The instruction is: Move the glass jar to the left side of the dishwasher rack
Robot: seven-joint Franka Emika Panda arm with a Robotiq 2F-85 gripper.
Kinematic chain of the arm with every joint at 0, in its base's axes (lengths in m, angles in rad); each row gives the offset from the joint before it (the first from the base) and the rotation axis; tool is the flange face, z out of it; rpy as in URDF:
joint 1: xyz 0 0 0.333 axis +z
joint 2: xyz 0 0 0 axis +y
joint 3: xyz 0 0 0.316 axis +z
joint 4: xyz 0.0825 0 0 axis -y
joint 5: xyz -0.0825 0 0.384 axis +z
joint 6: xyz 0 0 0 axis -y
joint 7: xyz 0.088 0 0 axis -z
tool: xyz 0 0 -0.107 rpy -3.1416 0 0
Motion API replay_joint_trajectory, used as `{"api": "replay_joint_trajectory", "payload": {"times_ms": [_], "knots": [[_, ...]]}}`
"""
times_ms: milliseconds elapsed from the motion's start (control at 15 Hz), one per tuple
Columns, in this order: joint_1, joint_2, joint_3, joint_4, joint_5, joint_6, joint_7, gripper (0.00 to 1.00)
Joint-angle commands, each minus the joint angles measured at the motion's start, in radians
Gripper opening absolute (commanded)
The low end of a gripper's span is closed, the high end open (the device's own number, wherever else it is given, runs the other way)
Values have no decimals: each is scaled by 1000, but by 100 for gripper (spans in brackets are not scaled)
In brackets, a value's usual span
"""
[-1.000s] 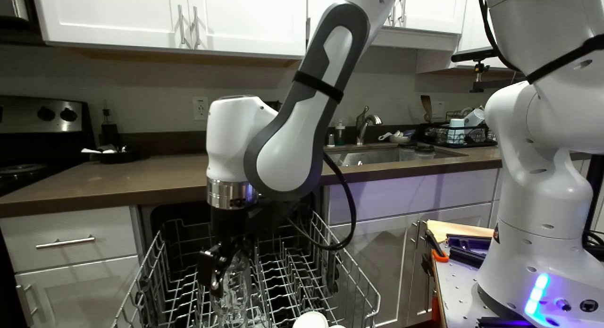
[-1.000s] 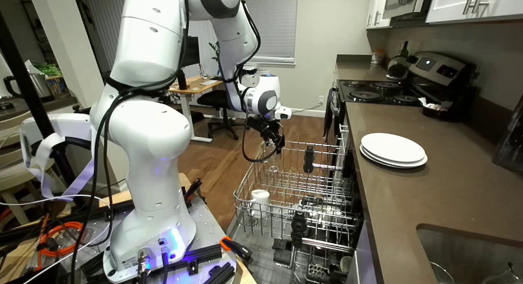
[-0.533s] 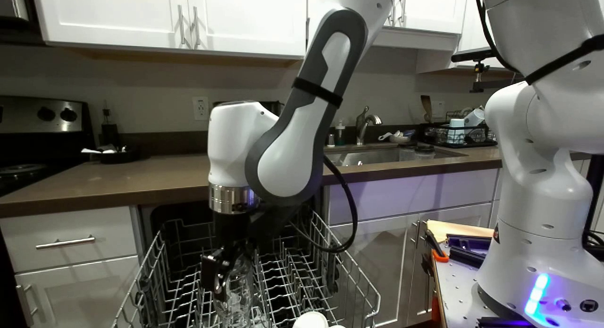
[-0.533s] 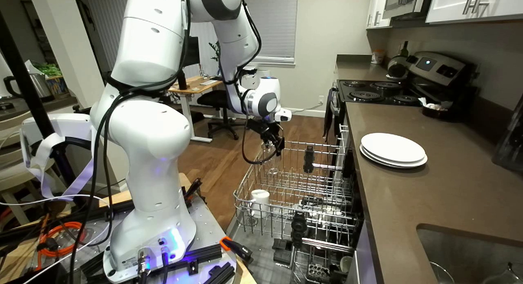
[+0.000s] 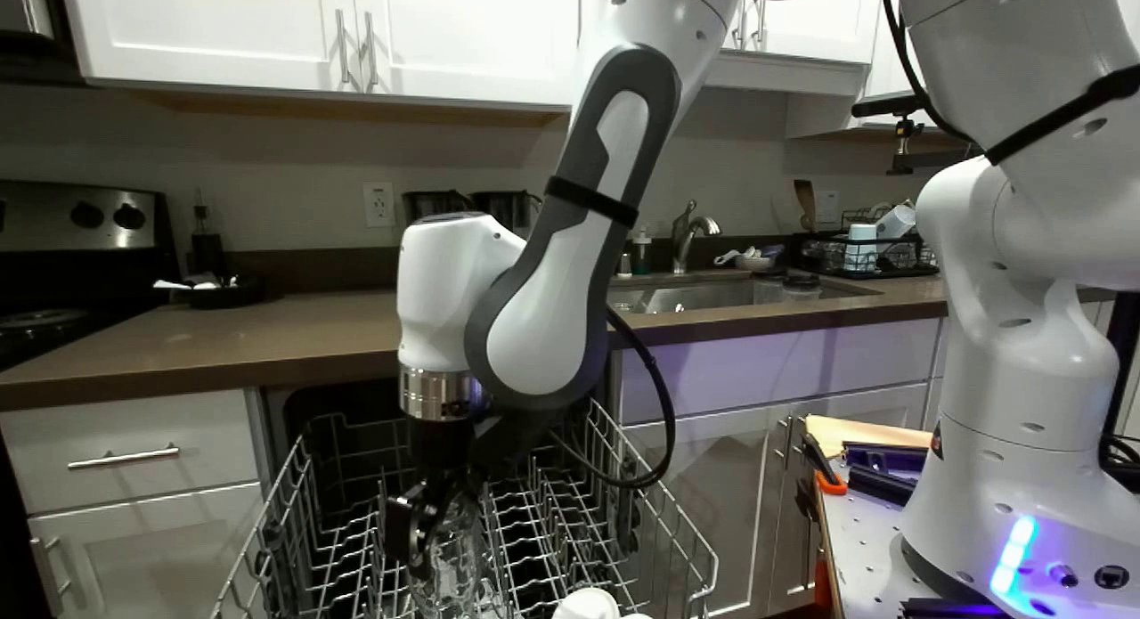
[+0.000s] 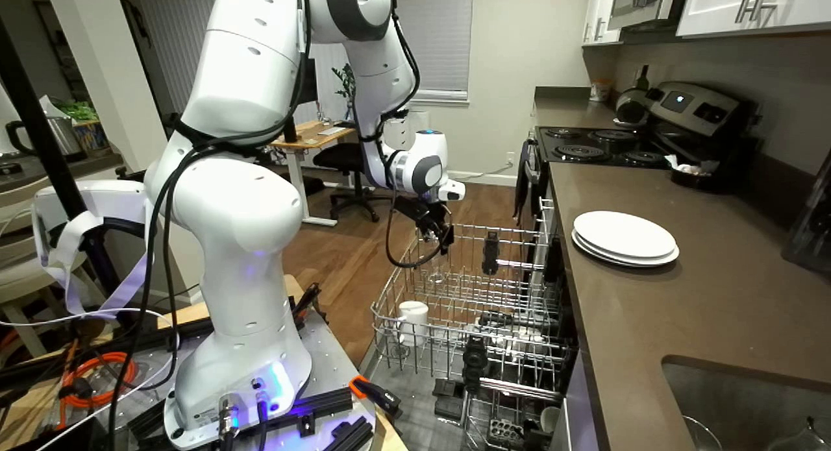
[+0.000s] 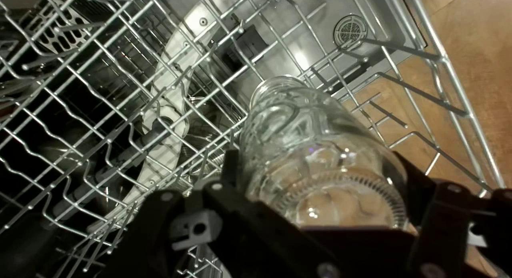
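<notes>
The glass jar [image 7: 316, 130] is clear and is held upside down, its ribbed base towards the wrist camera and its mouth towards the wires. My gripper [image 7: 322, 172] is shut on it, with dark fingers [image 7: 231, 168] on both sides near the base. The jar shows in both exterior views [image 5: 454, 552] [image 6: 437, 269], below the gripper [image 5: 432, 517] [image 6: 440, 237]. The silver dishwasher rack [image 5: 258, 525] is pulled out under it; its side rail also shows in the wrist view [image 7: 443, 58]. I cannot tell whether the jar's mouth touches the wires.
A white mug [image 6: 413, 313] stands in the rack near its front corner. Rows of upright tines and the rack's side rails surround the jar. Another clear glass thing [image 5: 488, 597] shows beside the jar. White plates [image 6: 623, 235] are stacked on the countertop [image 6: 649, 321].
My gripper has moved down with the jar. It has kept its hold.
</notes>
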Motion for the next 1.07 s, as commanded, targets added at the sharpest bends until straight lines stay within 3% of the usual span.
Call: {"api": "replay_joint_trajectory", "payload": {"times_ms": [0,1000], "knots": [[-27,34,11,24,13,29,-23,62],[5,212,1,170,20,70,-16,62]]}}
